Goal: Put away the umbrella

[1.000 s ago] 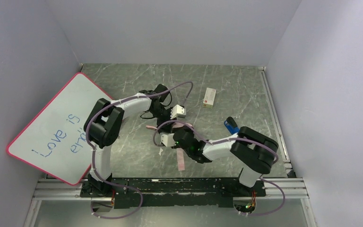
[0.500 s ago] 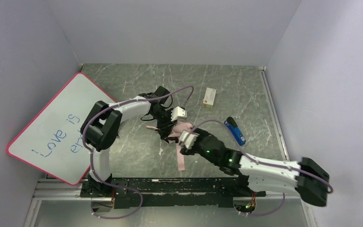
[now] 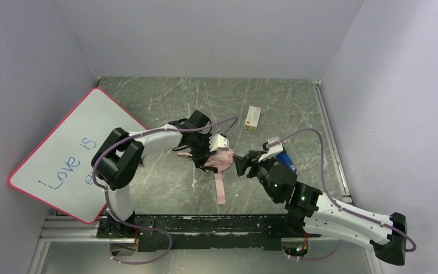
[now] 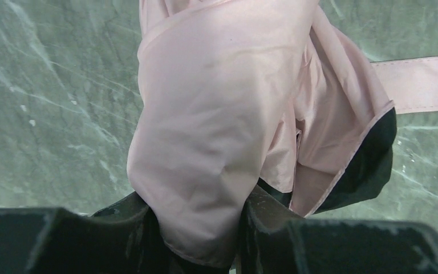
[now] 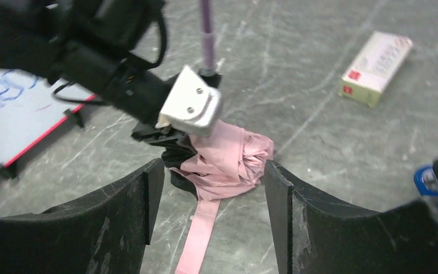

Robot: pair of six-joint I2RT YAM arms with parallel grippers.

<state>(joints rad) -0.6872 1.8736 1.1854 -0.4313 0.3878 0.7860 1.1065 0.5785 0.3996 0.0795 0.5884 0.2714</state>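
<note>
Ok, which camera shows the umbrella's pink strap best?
Top external: the whole strap lies flat on the table, trailing from the umbrella toward the near edge. Right wrist shows it closer but cropped at the bottom; left wrist catches only a short piece at its right edge.

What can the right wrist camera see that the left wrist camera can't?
Only the right wrist camera: the white box, the whiteboard, a blue object and the left gripper from outside. Only the left wrist camera: the umbrella fabric pinched between its fingers, close up. Both: the pink umbrella, its strap and the green marble table.
</note>
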